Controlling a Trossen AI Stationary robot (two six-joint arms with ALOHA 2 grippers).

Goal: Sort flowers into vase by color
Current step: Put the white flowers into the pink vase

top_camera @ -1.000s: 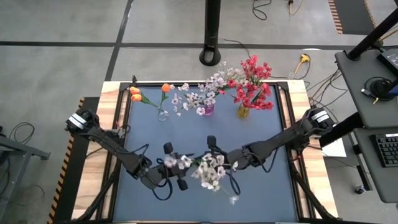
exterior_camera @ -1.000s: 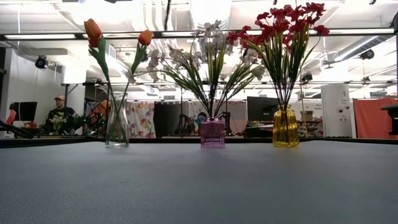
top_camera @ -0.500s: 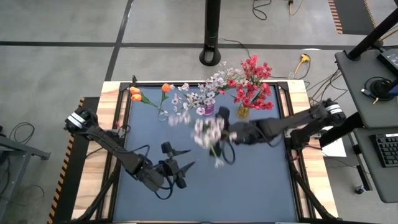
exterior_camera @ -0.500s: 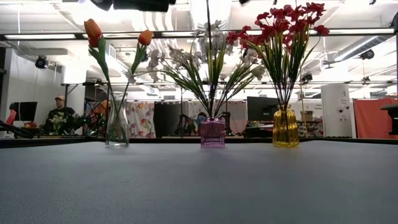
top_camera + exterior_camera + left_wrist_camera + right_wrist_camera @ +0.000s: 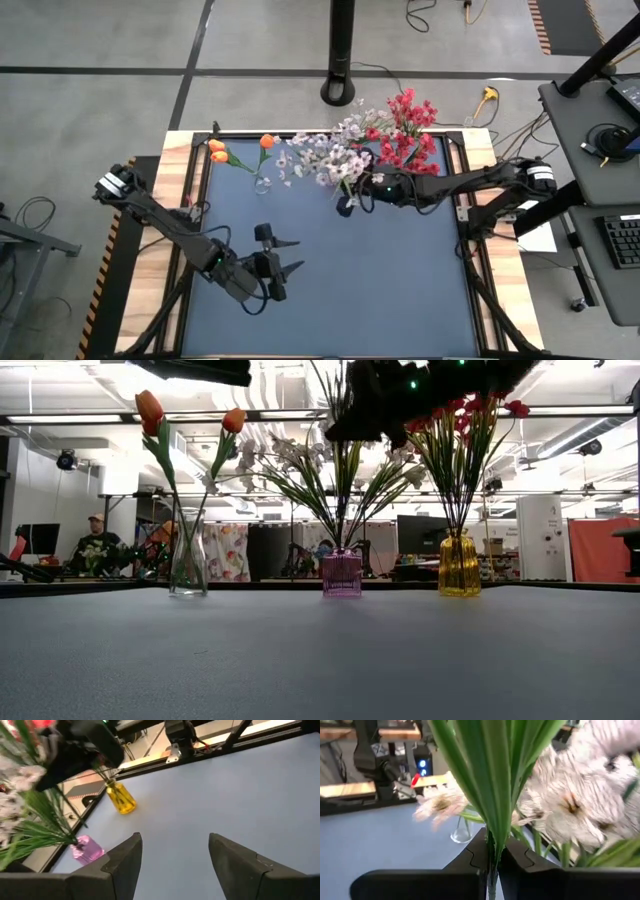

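White spray (image 5: 580, 810) is pinched by its green stem in the right gripper (image 5: 492, 862), held over the pink vase (image 5: 341, 574) at table 12 o'clock, among the white flowers (image 5: 320, 160) already there. Yellow vase (image 5: 459, 565) of red flowers (image 5: 408, 130) sits at 1 o'clock, clear vase (image 5: 188, 565) with orange tulips (image 5: 217, 150) at 11. Left gripper (image 5: 280, 258) hangs at 8 o'clock, fingers spread and empty; no readable labels or writing.
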